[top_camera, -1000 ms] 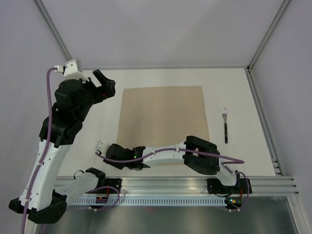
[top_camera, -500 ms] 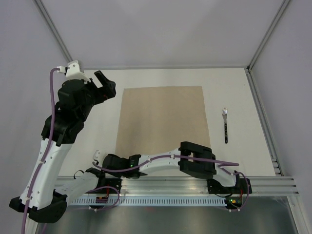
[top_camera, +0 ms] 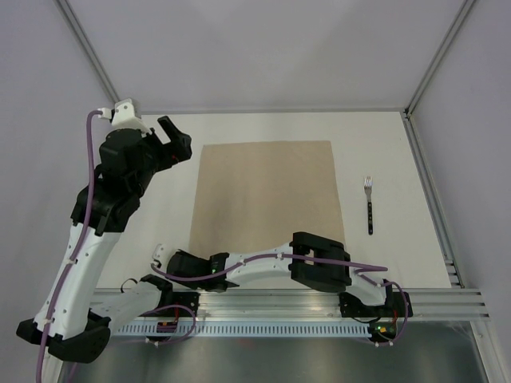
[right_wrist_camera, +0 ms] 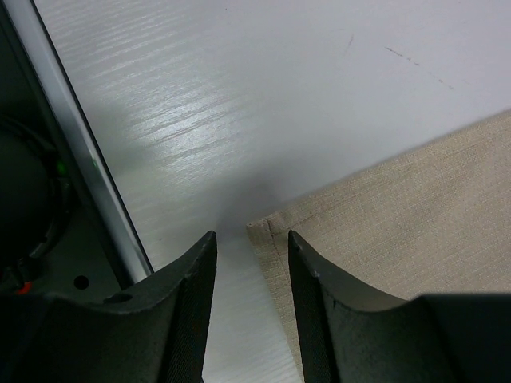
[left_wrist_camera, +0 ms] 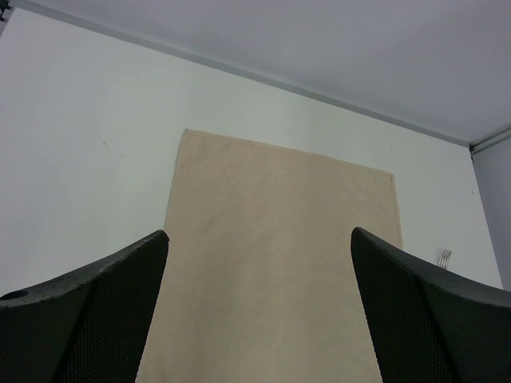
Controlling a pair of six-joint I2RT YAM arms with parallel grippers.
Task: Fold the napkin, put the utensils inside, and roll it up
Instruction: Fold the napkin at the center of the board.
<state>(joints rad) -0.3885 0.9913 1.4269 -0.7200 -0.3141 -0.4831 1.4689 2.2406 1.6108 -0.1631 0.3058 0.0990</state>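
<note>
The beige napkin (top_camera: 267, 195) lies flat and unfolded in the middle of the table. A dark-handled fork (top_camera: 369, 206) lies to its right, tines pointing away; no other utensil shows. My left gripper (top_camera: 172, 140) is raised beyond the napkin's far-left corner, open and empty. In the left wrist view the jaws (left_wrist_camera: 259, 233) stand wide apart over the napkin (left_wrist_camera: 279, 239), with the fork tines (left_wrist_camera: 443, 256) at the right edge. My right gripper (top_camera: 177, 262) sits low at the napkin's near-left corner. Its jaws (right_wrist_camera: 251, 237) are open, straddling that corner (right_wrist_camera: 271, 230).
An aluminium rail (top_camera: 279, 302) runs along the near edge and also shows in the right wrist view (right_wrist_camera: 80, 167). Grey walls and a frame post (top_camera: 419, 96) bound the back and sides. My right arm's elbow (top_camera: 319, 262) lies over the napkin's near edge.
My right arm has moved only a little, keeping its gripper at the napkin's near-left corner. The left gripper has shifted only slightly. The napkin and fork have not moved.
</note>
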